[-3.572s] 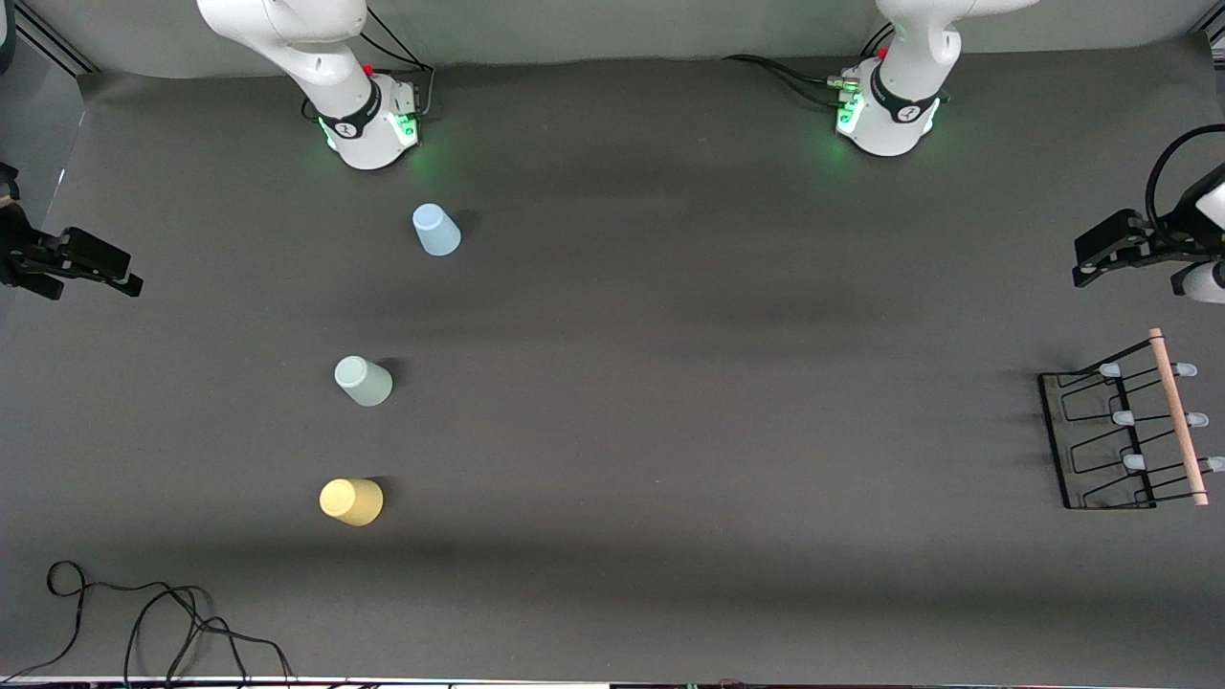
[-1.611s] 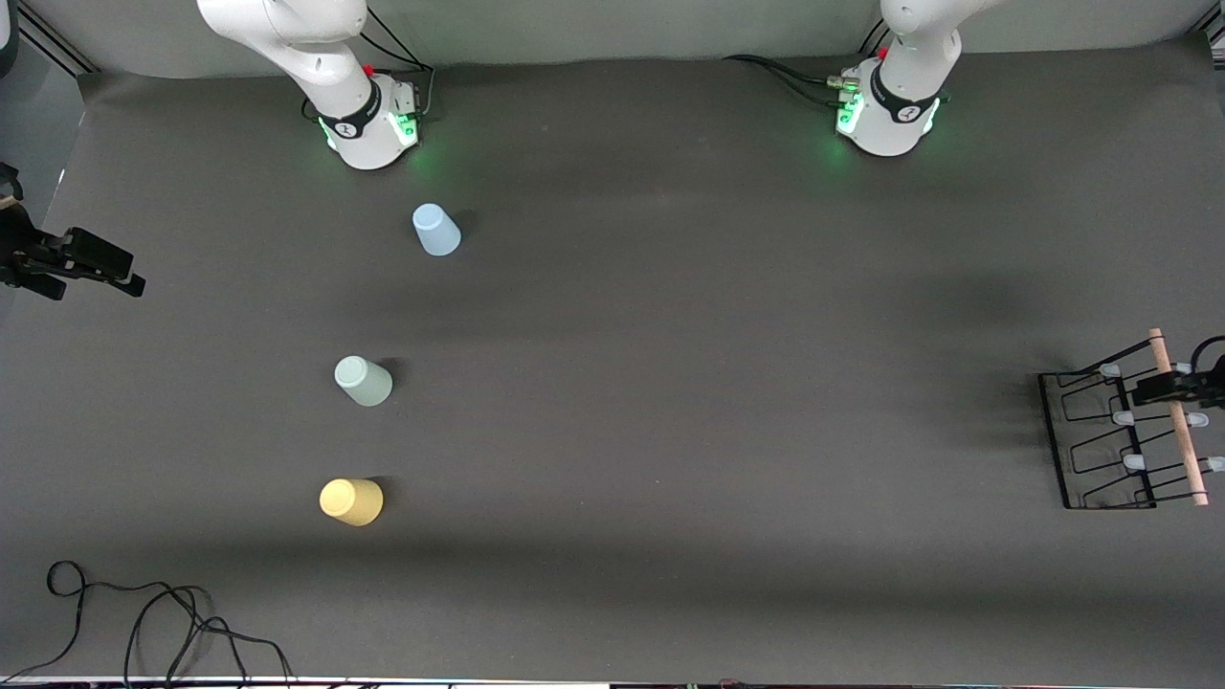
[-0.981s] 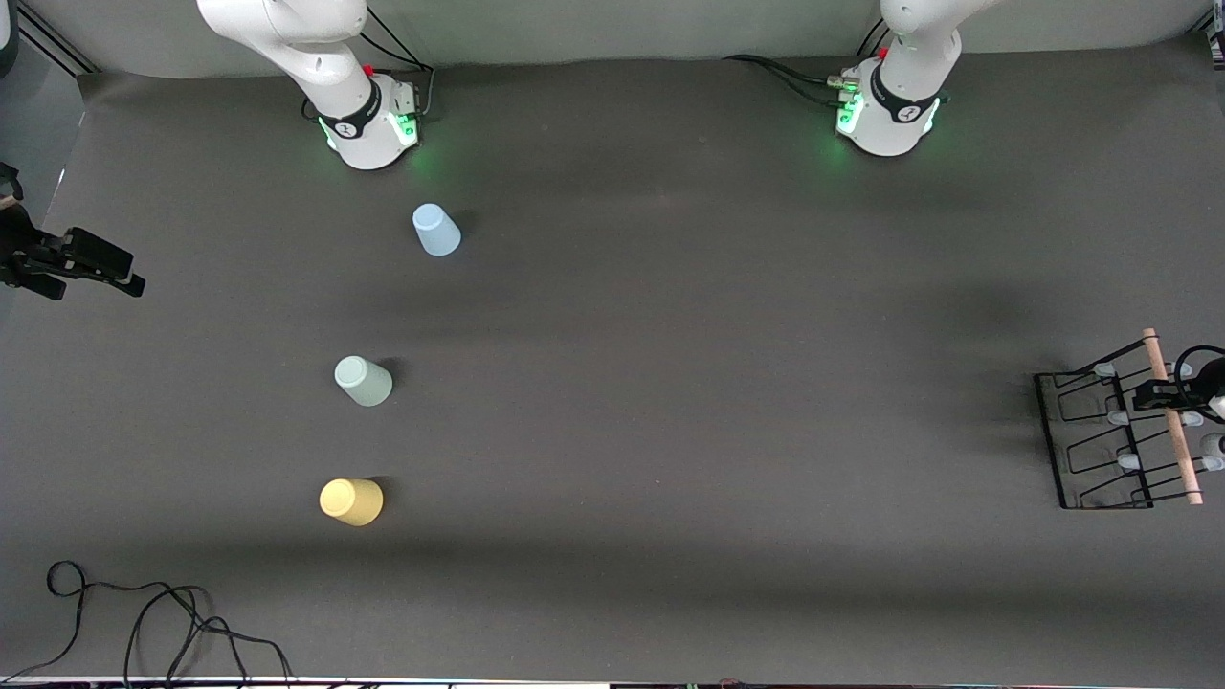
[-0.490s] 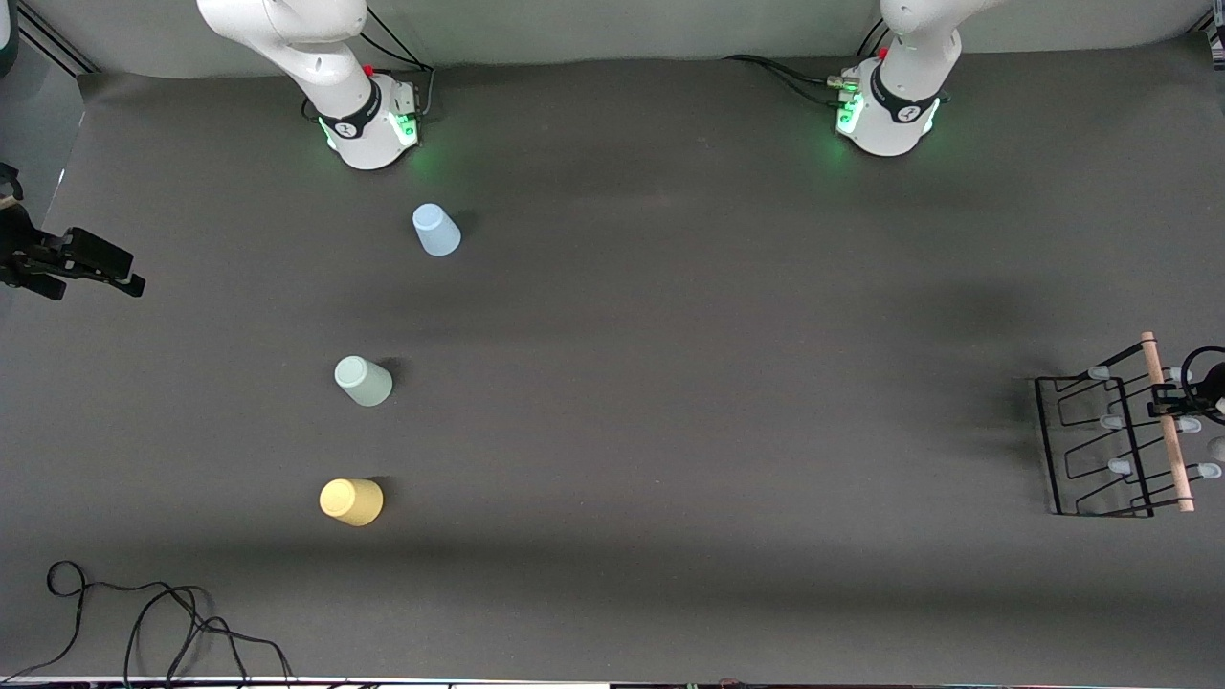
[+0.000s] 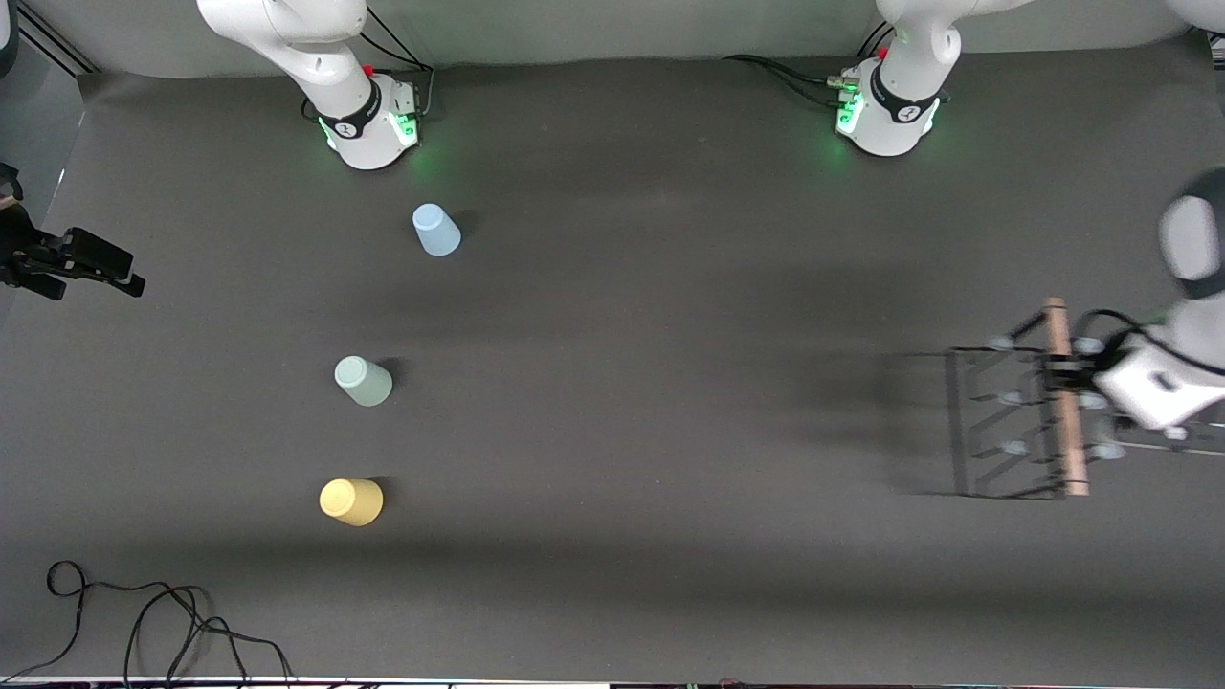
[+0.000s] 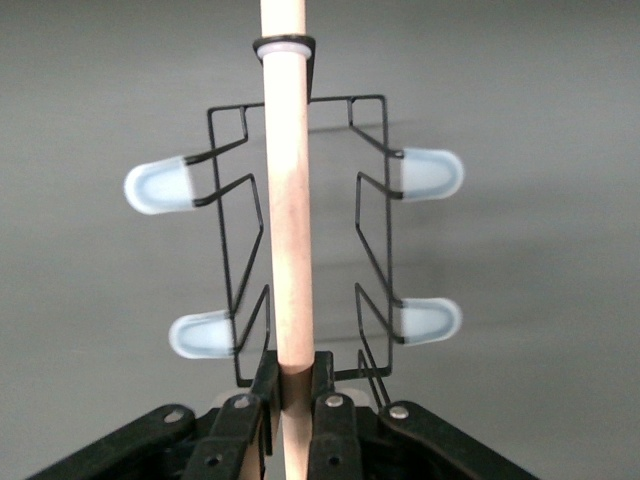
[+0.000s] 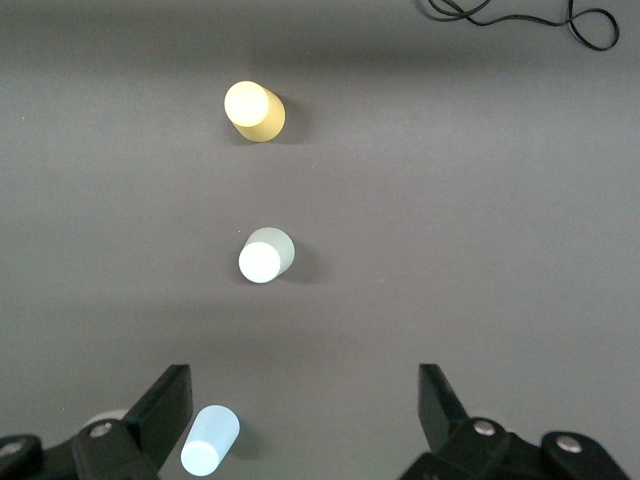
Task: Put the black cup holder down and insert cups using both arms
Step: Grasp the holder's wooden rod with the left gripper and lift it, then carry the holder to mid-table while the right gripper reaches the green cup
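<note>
My left gripper (image 5: 1057, 374) is shut on the light wooden rod (image 5: 1062, 411) of the black cup holder (image 5: 995, 421) and holds it over the left arm's end of the table. In the left wrist view the fingers (image 6: 262, 385) clamp the rod (image 6: 290, 250), with pale-tipped prongs (image 6: 430, 172) on both sides. Three cups stand bottom up near the right arm's end: light blue (image 5: 435, 231), mint green (image 5: 363, 381), yellow (image 5: 351, 501). My right gripper (image 5: 96, 266) is open and empty at that table end. Its wrist view shows the blue (image 7: 210, 441), mint (image 7: 266, 255) and yellow (image 7: 254, 110) cups.
A loose black cable (image 5: 144, 622) lies at the table corner nearest the front camera, at the right arm's end, and shows in the right wrist view (image 7: 520, 15). The dark grey mat (image 5: 670, 383) covers the table between cups and holder.
My left gripper came down on the holder's rod, shut on it, lifted the holder and carried it toward the table's middle. The right arm and the cups have not moved.
</note>
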{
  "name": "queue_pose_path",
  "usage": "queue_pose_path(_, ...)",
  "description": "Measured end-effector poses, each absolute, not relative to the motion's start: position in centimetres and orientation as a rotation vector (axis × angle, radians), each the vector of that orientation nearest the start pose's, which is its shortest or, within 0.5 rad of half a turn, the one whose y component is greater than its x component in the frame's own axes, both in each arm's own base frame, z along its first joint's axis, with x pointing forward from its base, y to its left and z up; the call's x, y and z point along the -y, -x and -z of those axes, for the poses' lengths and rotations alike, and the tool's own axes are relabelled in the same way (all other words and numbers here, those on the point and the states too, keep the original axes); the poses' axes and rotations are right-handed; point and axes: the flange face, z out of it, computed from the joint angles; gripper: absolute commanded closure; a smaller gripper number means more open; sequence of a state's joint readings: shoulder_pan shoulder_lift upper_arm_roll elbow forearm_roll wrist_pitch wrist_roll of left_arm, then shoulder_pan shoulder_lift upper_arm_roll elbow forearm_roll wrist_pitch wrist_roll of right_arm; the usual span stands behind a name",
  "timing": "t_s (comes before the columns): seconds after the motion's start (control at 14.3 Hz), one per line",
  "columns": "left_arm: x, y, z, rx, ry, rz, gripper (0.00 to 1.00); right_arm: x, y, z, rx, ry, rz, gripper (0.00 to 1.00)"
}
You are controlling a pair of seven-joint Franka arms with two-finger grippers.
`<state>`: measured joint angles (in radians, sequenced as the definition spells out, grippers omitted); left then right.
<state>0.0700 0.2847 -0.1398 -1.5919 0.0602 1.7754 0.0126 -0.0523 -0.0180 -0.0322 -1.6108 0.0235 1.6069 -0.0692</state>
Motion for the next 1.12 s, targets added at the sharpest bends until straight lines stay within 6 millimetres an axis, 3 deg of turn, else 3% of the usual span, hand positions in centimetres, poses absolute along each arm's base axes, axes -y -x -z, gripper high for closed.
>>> queue_pose_path(0.14, 11.8, -62.2, -46.1, -0.148, 3.105, -0.173, 1.0, 4.4, -55.0, -61.9, -0.025, 3.118, 0.025, 0.0)
queue_pose_path(0.35, 24.8, -58.2, -45.5, -0.111, 3.083, -0.179, 1.0, 4.4, -55.0, -61.9, -0.025, 3.118, 0.025, 0.0)
queue_pose_path(0.56, 35.4, -53.3, -44.6, -0.053, 3.075, -0.154, 1.0, 4.4, -55.0, -61.9, -0.025, 3.118, 0.024, 0.0)
queue_pose_path(0.7, 40.6, -50.6, -43.9, -0.027, 3.081, -0.16, 1.0, 4.4, -55.0, -61.5, -0.025, 3.118, 0.013, 0.0)
queue_pose_path(0.84, 44.6, -48.5, -43.1, -0.012, 3.085, -0.171, 1.0, 4.3, -54.5, -60.2, -0.022, 3.116, -0.009, 0.0)
queue_pose_path(1.12, 50.6, -44.5, -40.9, -0.032, 3.105, -0.144, 1.0, 2.6, -51.8, -57.6, 0.012, 3.115, 0.022, 0.0)
